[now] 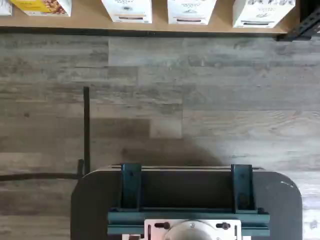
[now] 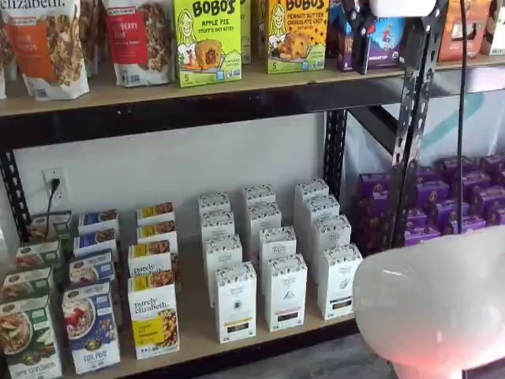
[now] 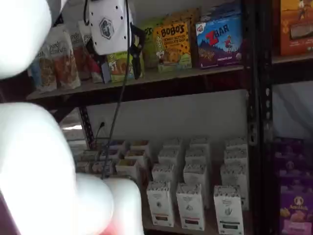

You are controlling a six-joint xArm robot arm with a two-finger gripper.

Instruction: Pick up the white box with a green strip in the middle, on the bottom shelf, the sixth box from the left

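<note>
Hanging high by the upper shelf, my gripper (image 3: 138, 41) shows one dark finger — I cannot tell its state; the white box (image 2: 285, 292) stands front-row on the bottom shelf (image 2: 197, 325).

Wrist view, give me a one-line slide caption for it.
Start pose: dark mount over grey plank floor, four box fronts lining the bottom shelf edge beyond.

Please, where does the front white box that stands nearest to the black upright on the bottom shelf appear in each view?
Wrist view: the white box is cut by the picture's edge, last in its row, beside the black upright.
In a shelf view: lower centre-right, right end of the front row.
In a shelf view: low, right of centre.
Shared landmark: the black upright beside it.
</note>
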